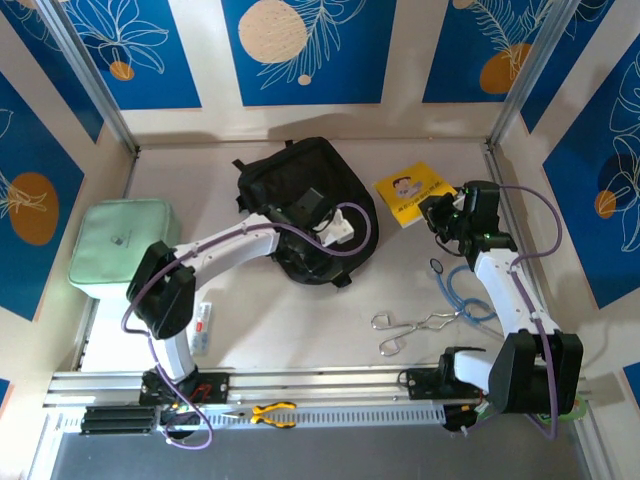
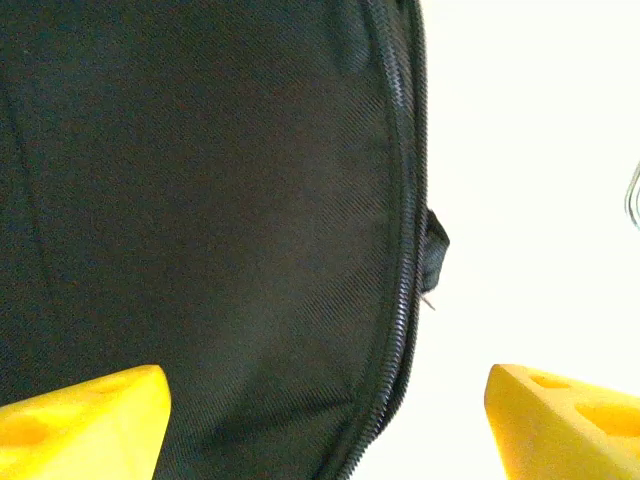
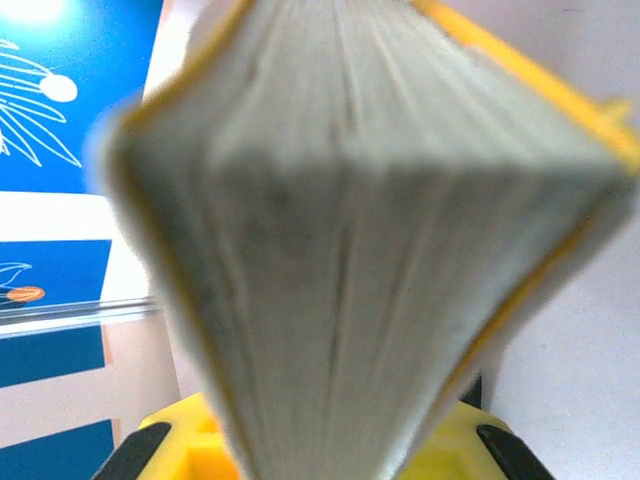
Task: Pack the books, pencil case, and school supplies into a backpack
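Table | backpack centre | mint pouch left | tongs, maybe stethoscope right

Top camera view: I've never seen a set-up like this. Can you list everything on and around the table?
backpack: one, black, middle of the table towards the back
yellow book: one, yellow with a cartoon face, right of the backpack
pouch: one, mint green, left side of the table
scissor-handled tool: one, silver, near right part of the table
cord: one, blue, looped beside the right arm
small item: one, white with red, by the left arm's base; too small to name
pliers: one, yellow handles, on the rail at the near edge
left gripper: one, yellow fingers, open above the backpack
right gripper: one, yellow fingers, shut on the yellow book
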